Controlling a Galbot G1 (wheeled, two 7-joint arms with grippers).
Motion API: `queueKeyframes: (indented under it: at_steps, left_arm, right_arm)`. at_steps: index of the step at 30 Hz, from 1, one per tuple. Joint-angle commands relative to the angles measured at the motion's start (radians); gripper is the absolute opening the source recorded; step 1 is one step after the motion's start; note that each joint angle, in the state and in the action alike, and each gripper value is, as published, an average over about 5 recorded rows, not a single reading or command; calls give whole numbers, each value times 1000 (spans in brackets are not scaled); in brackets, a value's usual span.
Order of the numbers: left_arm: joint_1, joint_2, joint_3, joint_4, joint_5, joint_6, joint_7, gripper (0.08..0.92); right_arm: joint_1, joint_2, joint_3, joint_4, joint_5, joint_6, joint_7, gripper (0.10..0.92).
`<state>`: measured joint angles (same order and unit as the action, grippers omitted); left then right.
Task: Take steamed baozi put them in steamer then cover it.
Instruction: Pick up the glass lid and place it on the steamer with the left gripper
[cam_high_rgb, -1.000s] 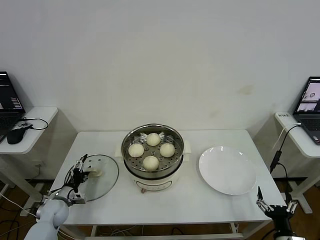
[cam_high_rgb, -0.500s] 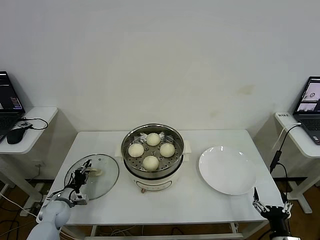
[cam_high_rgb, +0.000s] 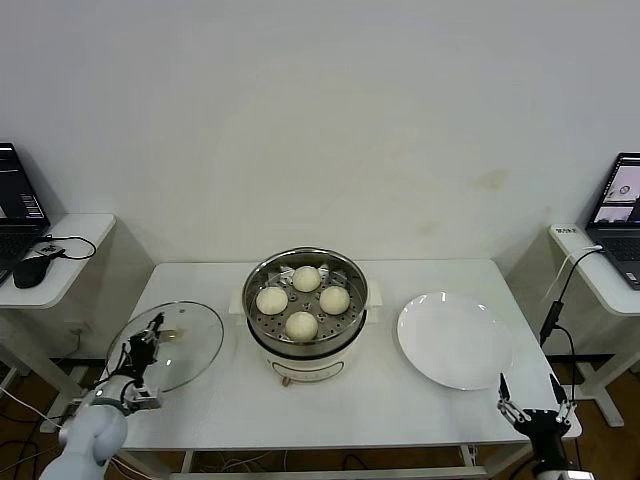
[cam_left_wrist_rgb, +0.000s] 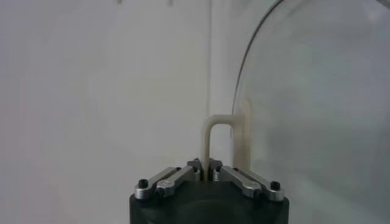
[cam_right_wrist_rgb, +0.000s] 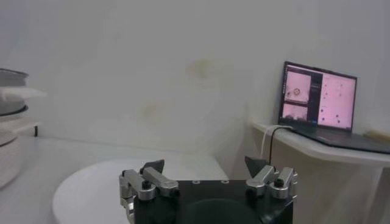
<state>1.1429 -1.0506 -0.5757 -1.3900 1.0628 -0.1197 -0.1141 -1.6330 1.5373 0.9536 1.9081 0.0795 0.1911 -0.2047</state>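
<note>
- The four steamed baozi (cam_high_rgb: 302, 298) sit in a diamond inside the steamer (cam_high_rgb: 306, 306), at the middle of the white table (cam_high_rgb: 340, 400); the basket is uncovered.
- The cover (cam_high_rgb: 170, 343) is to the left of the steamer, over the table's left part, tilted, with its glass dome facing up.
- The left gripper (cam_high_rgb: 141, 349) is at the cover's near left side, clamped on the cover's cream handle (cam_left_wrist_rgb: 216, 143); in the left wrist view the fingers (cam_left_wrist_rgb: 175, 178) pinch the handle's loop.
- The right gripper (cam_high_rgb: 530, 400) hangs off the table's near right corner, jaws spread wide, holding nothing.
- A white plate (cam_high_rgb: 455, 340) lies flat to the right of the steamer, bare.
- Laptops (cam_high_rgb: 618, 205) stand on side desks at far left and far right.
</note>
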Motion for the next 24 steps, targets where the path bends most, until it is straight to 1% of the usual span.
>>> queueKeyframes:
  at_steps: [1, 5, 7, 9, 13, 17, 20, 24]
  left_arm:
    - [175, 51, -205, -401, -38, 127, 107, 142]
    - [212, 78, -261, -546, -82, 183, 180, 142]
    - [218, 93, -254, -603, -117, 208, 211, 142]
    - [211, 111, -220, -646, -163, 234, 235, 142]
    - [172, 156, -74, -680, -294, 284, 242, 142]
    - [108, 179, 98, -678, -311, 328, 206, 142]
    - [39, 168, 215, -668, -259, 362, 202, 142]
    - [-62, 132, 333, -637, -198, 411, 214, 142]
  right_arm:
    - [1, -6, -24, 10, -7, 0, 0, 823]
    - [-1, -11, -40, 12, -22, 2, 3, 823]
    - [-2, -12, -48, 12, -32, 3, 8, 823]
    - [-2, -12, -57, 14, -48, 4, 15, 823]
    - [-16, -7, -85, 36, -80, 1, 31, 823]
    - [-32, 1, -118, 55, -116, 1, 52, 823]
    - [-33, 7, -143, 51, -150, 4, 70, 823]
    - [-32, 16, -174, 46, -194, 1, 97, 823]
